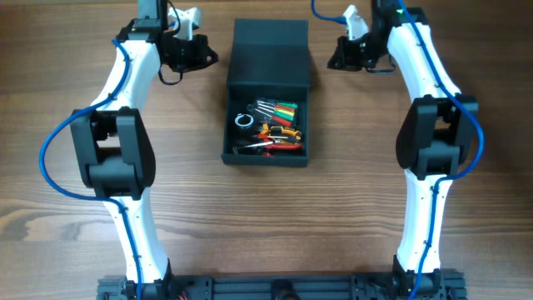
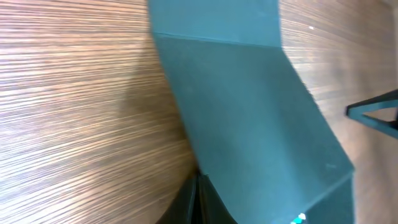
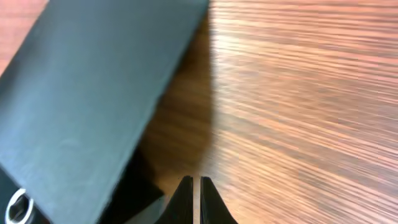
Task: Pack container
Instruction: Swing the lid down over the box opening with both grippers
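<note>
The container [image 1: 266, 155] is a dark teal-black box at the table's middle, its flap lid [image 1: 270, 52] standing open at the far side. Inside lie several hand tools [image 1: 277, 125] with red, orange and green handles and a metal ring [image 1: 243, 119]. My left gripper [image 1: 206, 58] is shut and empty just left of the lid; the lid fills the left wrist view [image 2: 249, 106] above the fingertips [image 2: 199, 186]. My right gripper [image 1: 336, 60] is shut and empty just right of the lid. In the right wrist view its fingertips [image 3: 193, 186] hang over bare wood beside the lid [image 3: 93, 93].
Wooden tabletop [image 1: 75, 233] all round. Both arms reach from the near edge along the left and right sides. The arms' base rail [image 1: 275, 287] runs along the near edge.
</note>
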You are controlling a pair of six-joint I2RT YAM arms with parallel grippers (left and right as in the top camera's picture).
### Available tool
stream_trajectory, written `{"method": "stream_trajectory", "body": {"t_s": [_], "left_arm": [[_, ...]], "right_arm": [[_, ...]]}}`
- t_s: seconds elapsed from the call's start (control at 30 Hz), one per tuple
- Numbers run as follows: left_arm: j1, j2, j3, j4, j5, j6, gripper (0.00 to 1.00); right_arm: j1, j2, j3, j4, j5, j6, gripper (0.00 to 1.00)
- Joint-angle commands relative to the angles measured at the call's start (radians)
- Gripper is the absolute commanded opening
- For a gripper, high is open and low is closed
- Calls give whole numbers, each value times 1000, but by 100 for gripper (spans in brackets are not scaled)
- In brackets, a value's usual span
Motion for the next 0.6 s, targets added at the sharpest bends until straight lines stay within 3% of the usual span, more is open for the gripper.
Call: {"method": "stream_trajectory", "body": {"t_s": [0.0, 0.23, 0.57], "left_arm": [[20, 31, 0, -1, -17, -18, 4], [21, 105, 0, 24, 74, -19, 4], [21, 172, 0, 121, 181, -115, 4]], "right_arm": [[10, -7, 20, 5, 34, 37, 4], [11, 21, 21, 37, -26, 39, 5], [11, 89, 21, 70, -121, 104, 4]]}}
